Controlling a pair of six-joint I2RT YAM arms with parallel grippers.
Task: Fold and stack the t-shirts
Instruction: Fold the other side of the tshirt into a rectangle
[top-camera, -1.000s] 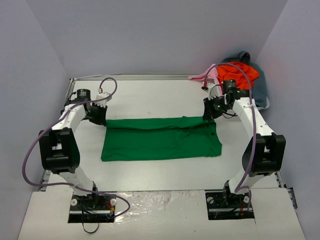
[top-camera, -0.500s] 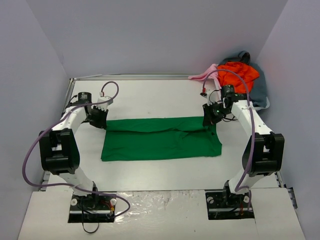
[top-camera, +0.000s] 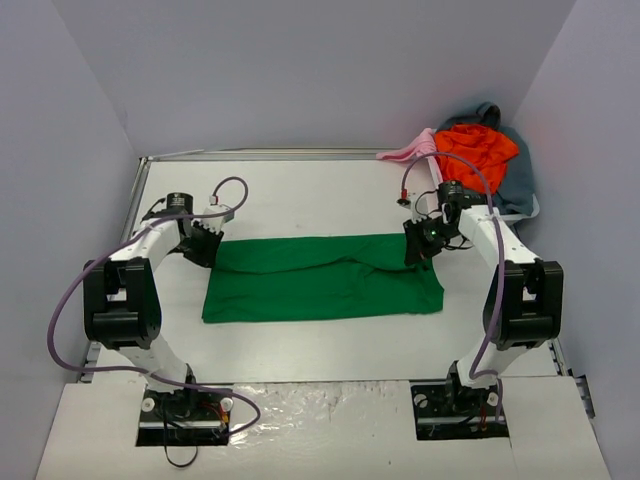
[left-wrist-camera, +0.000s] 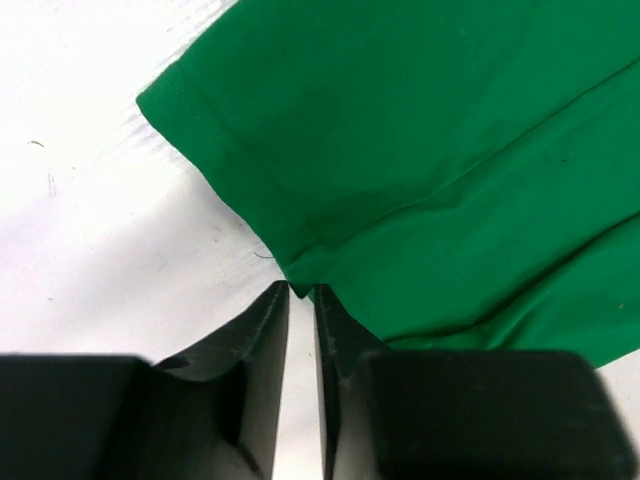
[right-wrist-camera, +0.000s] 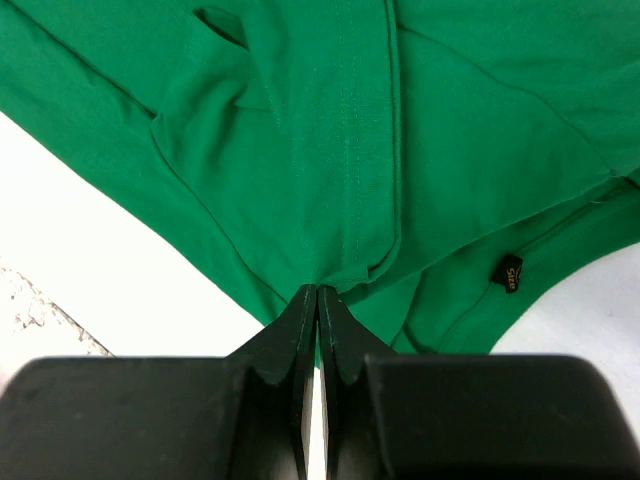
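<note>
A bright green t-shirt (top-camera: 320, 290) lies folded into a wide flat band across the middle of the white table. My left gripper (top-camera: 207, 247) is at its far left corner. In the left wrist view its jaws (left-wrist-camera: 301, 290) are nearly closed, with the folded hem of the shirt (left-wrist-camera: 420, 150) loose at the tips. My right gripper (top-camera: 420, 247) is at the far right corner. In the right wrist view it (right-wrist-camera: 318, 290) is shut on a bunched fold of the shirt (right-wrist-camera: 300, 130).
A heap of other shirts sits in the far right corner: orange-red (top-camera: 478, 145), pale pink (top-camera: 410, 152), grey-blue (top-camera: 518, 180). A black size label (right-wrist-camera: 510, 272) shows on the green shirt. Grey walls enclose the table on three sides.
Both grippers have moved a little nearer and inward along the shirt's far edge. The far edge now lies flatter and straighter.
</note>
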